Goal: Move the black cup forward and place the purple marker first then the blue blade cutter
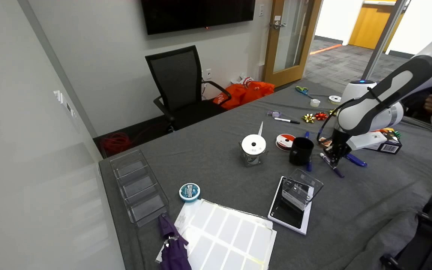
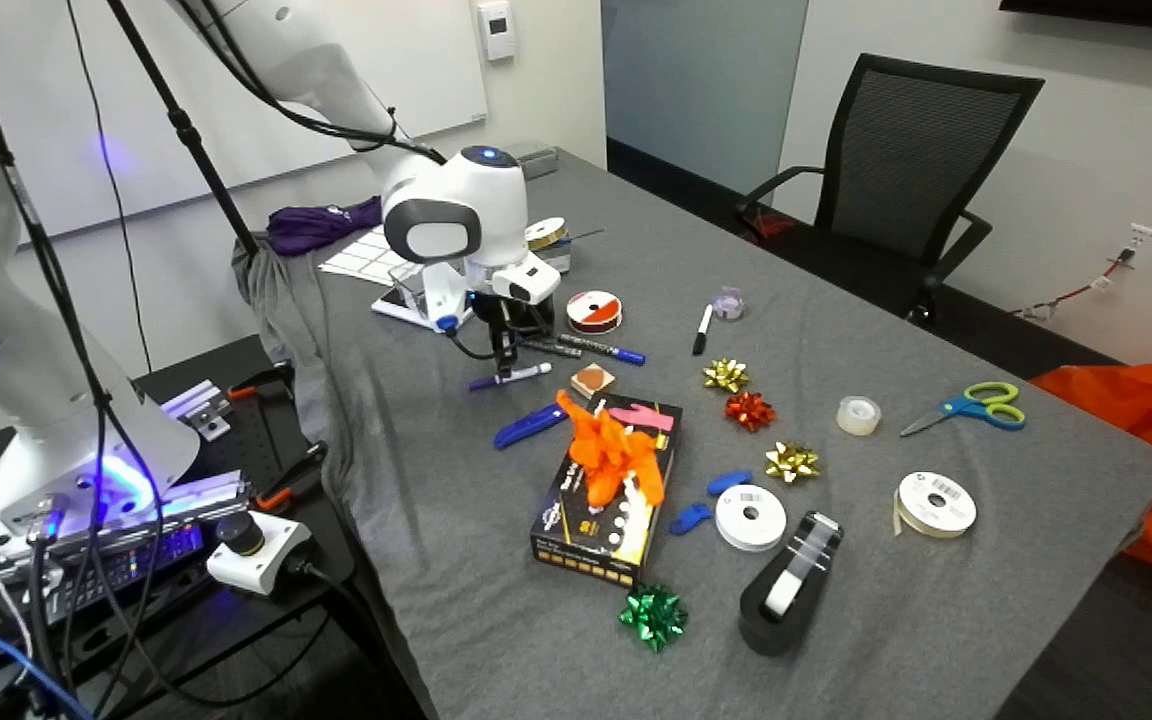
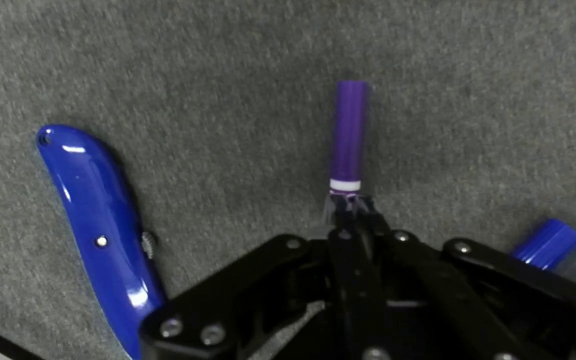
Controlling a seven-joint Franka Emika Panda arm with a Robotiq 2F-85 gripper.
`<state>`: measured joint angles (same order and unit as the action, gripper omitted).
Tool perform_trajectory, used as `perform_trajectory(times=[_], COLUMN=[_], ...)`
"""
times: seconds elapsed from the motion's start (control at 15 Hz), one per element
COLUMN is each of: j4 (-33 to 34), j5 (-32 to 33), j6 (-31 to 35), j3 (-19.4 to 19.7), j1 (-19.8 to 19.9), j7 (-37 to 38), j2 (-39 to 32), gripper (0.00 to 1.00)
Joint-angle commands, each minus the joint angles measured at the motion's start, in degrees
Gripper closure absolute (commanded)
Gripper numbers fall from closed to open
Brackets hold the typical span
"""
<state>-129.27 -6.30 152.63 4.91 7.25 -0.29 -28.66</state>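
Black two-finger gripper drawn together, tips pinching middle of slim purple-and-white marker. Long axis runs across gray cloth-covered desk, purple end toward robot-side edge. White end visible in both exterior views, hidden by gripper in wrist view. Matte black cylindrical cup farther from that edge; glossy blue blade cutter near marker.

No txt legible w/ certainty. In an exterior view, box right of black cup has barcode (nos. too tiny); round tin well left of cup, lid lettering blurred. White spool well apart from cup, label unreadable.
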Motion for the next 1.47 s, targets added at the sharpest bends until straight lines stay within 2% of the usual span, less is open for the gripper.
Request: perform_trajectory(times=[0.0, 0.2, 0.27, 0.33, 0.4, 0.6, 0.67, 0.8, 1.07, 1.13, 1.2, 1.27, 1.33, 1.4], j4=[-0.59, -0.47, -0.39, -0.29, -0.24, -0.29, -0.35, -0.64, -2.0, -2.44, -2.64, -2.75, -2.7, -2.51], j5=[0.03, -0.02, -0.04, -0.15, -0.1, -0.16, -0.16, 0.11, 1.2, 1.16, 1.2, 0.86, 0.86, 0.68], j6=[3.3, 3.77, 3.8, 3.75, 3.63, 3.48, 3.45, 3.09, 0.24, -0.34, -0.78, -1.38, -1.97, -2.78], j3=[-0.39, -0.48, -0.56, -0.62, -0.55, -0.59, -0.59, -0.39, 0.59, 0.44, 0.5, 0.28, 0.32, 0.21], j1=[0.94, 1.05, 1.13, 1.15, 1.04, 1.08, 1.08, 0.93, 0.55, 0.84, 0.86, 1.08, 1.06, 1.18], j7=[-0.63, -0.56, -0.66, -0.52, -0.29, -0.26, -0.27, -0.23, -0.19, -0.74, -0.81, -1.01, -1.06, -1.28], j2=[-1.34, -1.97, -2.14, -2.32, -2.45, -2.18, -2.09, -1.59, 1.9, 3.13, 3.95, 4.84, 5.47, 5.98], gripper=[0.59, 0.38, 0.81, 0.77, 0.78, 0.98, 1.0, 0.96, 0.96, 0.85, 0.59, 0.58, 0.91, 0.9])
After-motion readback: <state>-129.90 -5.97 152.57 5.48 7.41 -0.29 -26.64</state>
